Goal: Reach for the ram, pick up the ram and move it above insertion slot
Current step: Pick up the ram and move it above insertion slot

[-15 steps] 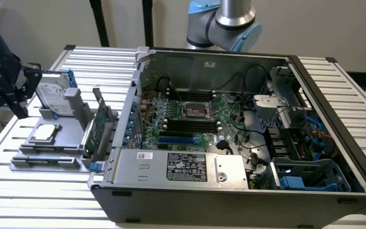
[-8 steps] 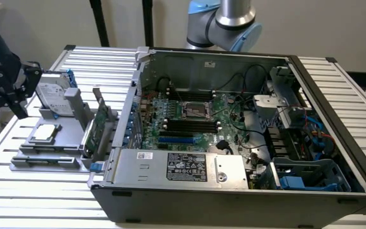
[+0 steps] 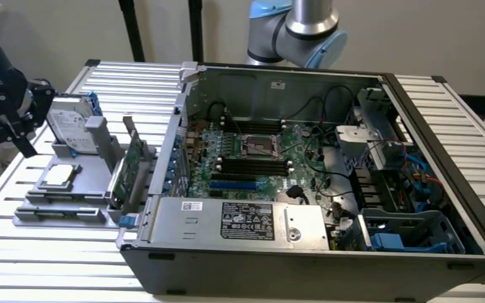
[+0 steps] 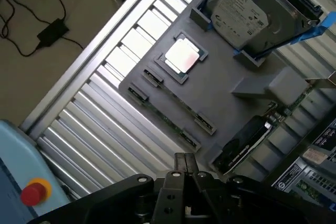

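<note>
The ram (image 4: pixel 167 120) is a thin green stick lying on edge between small clips along the near side of a grey fixture (image 4: pixel 226 72). My gripper (image 4: pixel 184 162) hovers above the slatted table beside that fixture, well clear of the ram, with its fingers shut together and nothing between them. In the exterior view the gripper (image 3: pixel 23 149) hangs at the far left, above the fixture's (image 3: pixel 86 192) left end. The insertion slots (image 3: pixel 251 165) are the black rows on the motherboard inside the open computer case (image 3: pixel 310 265).
On the fixture also stand a silver hard drive (image 4: pixel 247 17) with blue rails, a processor chip (image 4: pixel 182 56) and a green expansion card (image 3: pixel 127 167). A red button (image 4: pixel 32 192) sits on a blue box. Cables lie on the floor beyond the table edge.
</note>
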`<action>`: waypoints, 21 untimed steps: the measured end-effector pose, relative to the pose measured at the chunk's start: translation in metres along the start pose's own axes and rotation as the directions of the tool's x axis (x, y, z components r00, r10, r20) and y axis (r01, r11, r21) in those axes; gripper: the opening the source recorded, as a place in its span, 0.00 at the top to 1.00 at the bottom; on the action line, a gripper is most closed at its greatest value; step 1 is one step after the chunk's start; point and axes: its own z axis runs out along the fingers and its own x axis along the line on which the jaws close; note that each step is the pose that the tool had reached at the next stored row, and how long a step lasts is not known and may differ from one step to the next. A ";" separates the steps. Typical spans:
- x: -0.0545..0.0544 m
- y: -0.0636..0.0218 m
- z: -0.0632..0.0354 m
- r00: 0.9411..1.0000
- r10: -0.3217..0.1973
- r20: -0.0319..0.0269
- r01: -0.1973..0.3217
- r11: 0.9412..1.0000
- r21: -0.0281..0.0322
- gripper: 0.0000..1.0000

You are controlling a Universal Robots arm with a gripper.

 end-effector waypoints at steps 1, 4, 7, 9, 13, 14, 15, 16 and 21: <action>0.000 0.0000 0.0000 1.000 -0.018 -0.001 0.018 1.000 0.000 0.89; 0.000 0.0000 -0.0001 0.997 -0.071 -0.003 0.071 0.997 0.000 0.89; 0.000 0.0000 -0.0002 0.992 -0.127 -0.005 0.127 0.992 0.000 0.89; 0.000 -0.0001 -0.0002 0.987 -0.162 -0.006 0.162 0.987 0.000 0.89; 0.000 0.0000 -0.0003 0.972 -0.233 -0.009 0.233 0.972 -0.001 0.89; 0.000 0.0000 -0.0003 0.968 -0.252 -0.009 0.252 0.968 -0.001 0.89; 0.000 0.0000 -0.0004 0.963 -0.269 -0.010 0.269 0.963 -0.001 0.89; 0.000 0.0000 -0.0004 0.958 -0.286 -0.010 0.286 0.958 -0.001 0.89; 0.000 0.0000 -0.0005 0.928 -0.372 -0.014 0.372 0.928 -0.002 0.89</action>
